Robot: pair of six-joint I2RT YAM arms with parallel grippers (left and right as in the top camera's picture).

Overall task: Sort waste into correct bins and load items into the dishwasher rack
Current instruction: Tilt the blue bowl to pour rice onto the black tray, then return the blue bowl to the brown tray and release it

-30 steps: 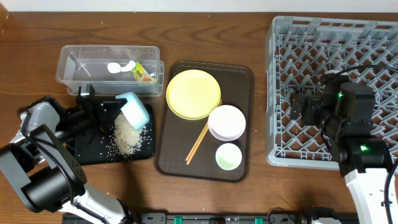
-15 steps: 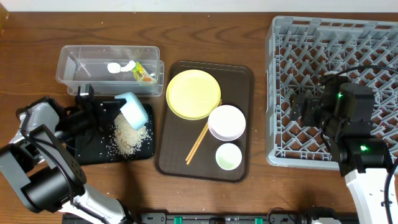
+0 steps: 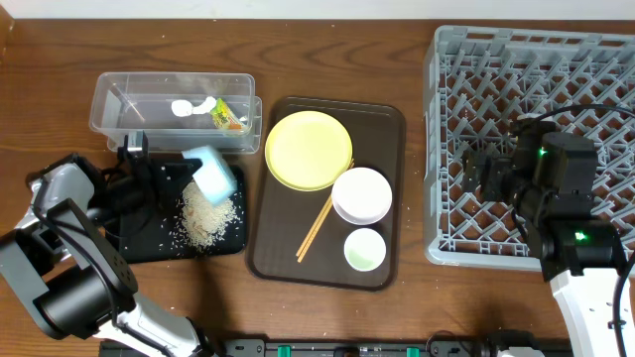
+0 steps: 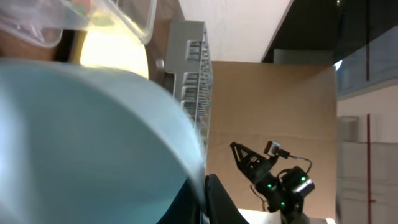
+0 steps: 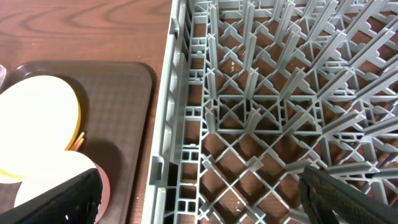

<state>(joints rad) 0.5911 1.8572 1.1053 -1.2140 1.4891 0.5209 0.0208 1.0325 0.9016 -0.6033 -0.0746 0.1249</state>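
The light blue bowl (image 3: 211, 175) looks like stiff, light plastic or melamine. It is smooth and probably a little slick, so a pinch across the thin rim is the natural hold, though one that could let it swivel if jolted. It is tipped steeply on edge over the shallow black tray (image 3: 139, 243), its mouth turned down toward the heap of loose rice (image 3: 205, 213) lying on the tray just beneath it. The left hand (image 3: 179, 171) reaches in from the bowl's left side and is closed on the rim. In the left wrist view the pale blue wall fills most of the picture, with a dark finger showing at its lower edge. The grains are tiny and scatter easily, and some lie apart from the main heap. Behind the tray, the clear tub (image 3: 119, 94) holds the snack wrapper (image 3: 229, 116) and the white plastic scrap (image 3: 189, 106). To the right, the brown serving tray (image 3: 387, 198) carries the yellow plate (image 3: 309, 149), white bowl (image 3: 361, 194), small cup (image 3: 364, 249) and chopsticks (image 3: 319, 226), all hard and easy to chip or roll. Well apart across the tabletop, the right hand (image 3: 486, 171) hangs over the left part of the grey dishwasher rack (image 3: 556, 59), its fingers spread wide and holding nothing.
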